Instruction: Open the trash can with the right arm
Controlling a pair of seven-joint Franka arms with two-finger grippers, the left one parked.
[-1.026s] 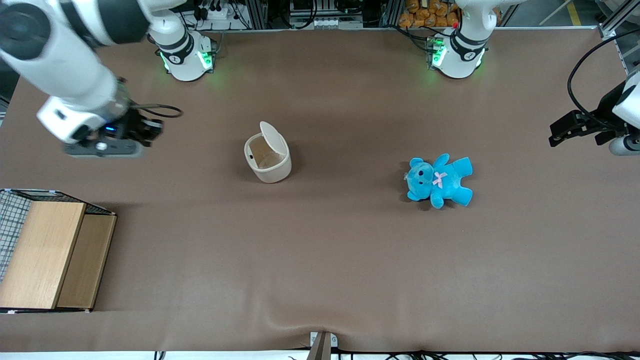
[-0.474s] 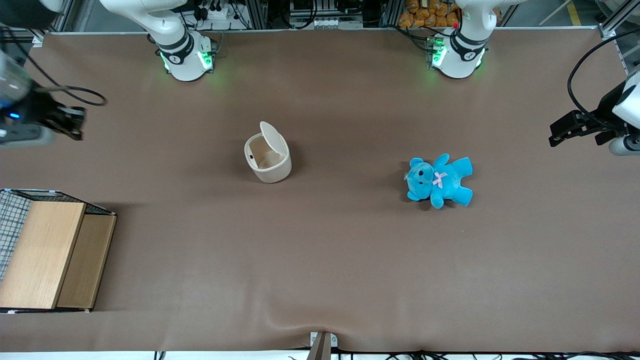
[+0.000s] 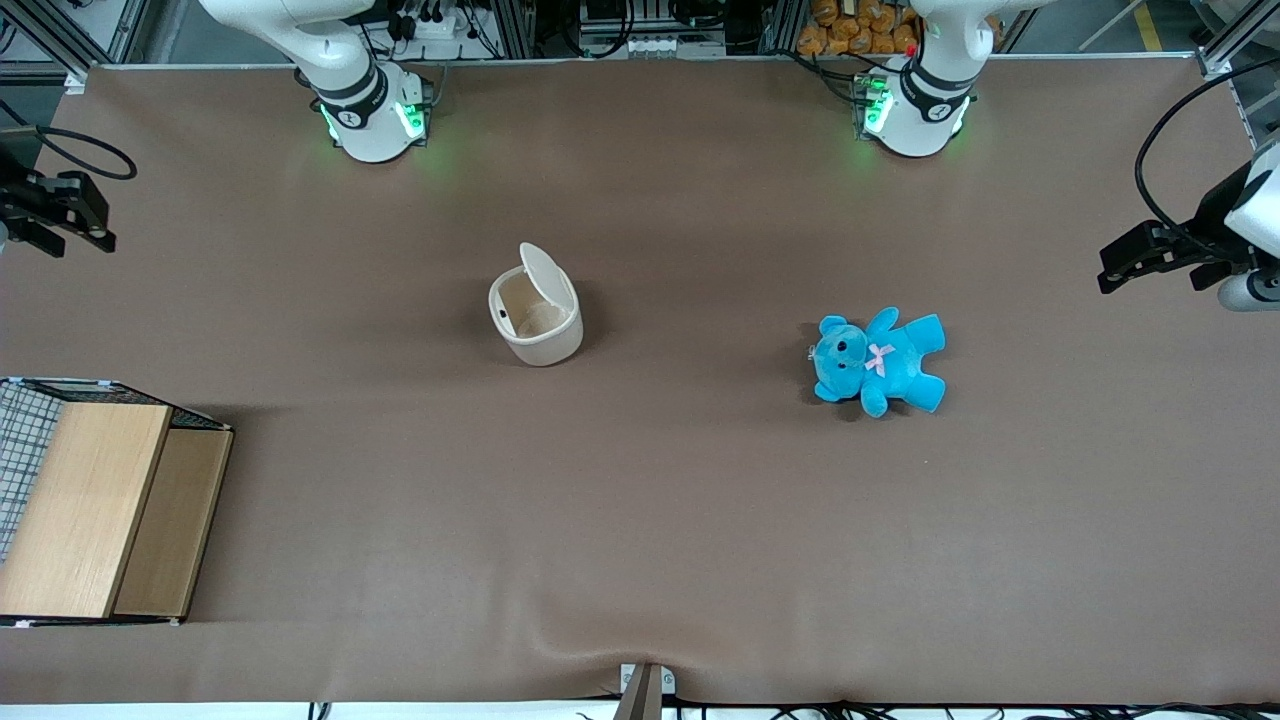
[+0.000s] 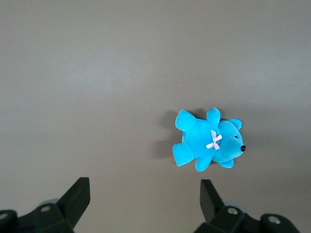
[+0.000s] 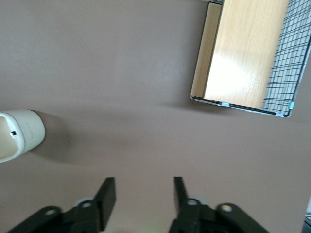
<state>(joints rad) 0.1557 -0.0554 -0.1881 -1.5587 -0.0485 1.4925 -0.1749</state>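
Note:
The cream-white trash can (image 3: 536,318) stands on the brown table with its flip lid tilted up and its beige inside showing. It also shows in the right wrist view (image 5: 20,134). My right gripper (image 3: 72,223) is high above the table at the working arm's end, well away from the can. Its black fingers (image 5: 108,191) stand apart with nothing between them; the gripper (image 5: 144,187) is open and empty.
A blue plush teddy bear (image 3: 878,361) lies toward the parked arm's end of the table, also in the left wrist view (image 4: 209,142). A wooden box with a wire-mesh side (image 3: 100,505) sits near the front camera at the working arm's end, and shows in the right wrist view (image 5: 245,53).
My right arm has swung away from the can toward the working arm's end of the table and risen. The can's lid stays up; nothing else moved.

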